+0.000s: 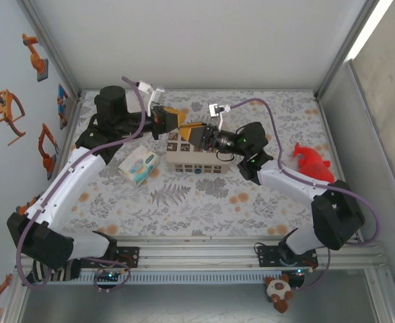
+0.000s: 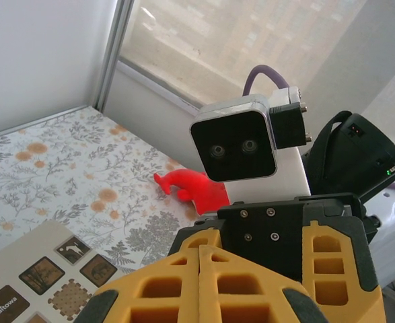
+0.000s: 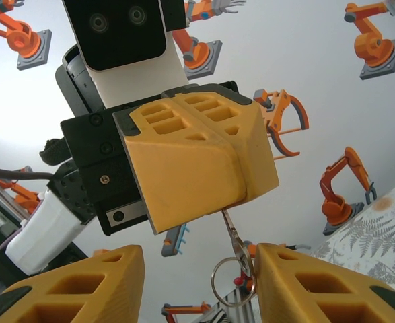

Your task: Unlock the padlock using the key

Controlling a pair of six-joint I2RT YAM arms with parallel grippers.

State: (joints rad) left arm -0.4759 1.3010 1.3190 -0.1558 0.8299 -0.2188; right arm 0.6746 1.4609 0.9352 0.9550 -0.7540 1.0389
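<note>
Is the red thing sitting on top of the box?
No, the red toy lies on the flowery table near the right wall, well apart from the box.

The left gripper sits directly below the white wrist camera, its yellow fingers pressed flat together. Just lower left of that camera a red object lies on the floral tablecloth. A patterned box lies farther to the camera's lower left.

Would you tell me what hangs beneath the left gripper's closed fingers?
A metal stem, likely the key, drops from the left gripper to a key ring between the open fingers of the right gripper. Its upper end is hidden inside the shut jaws.
</note>
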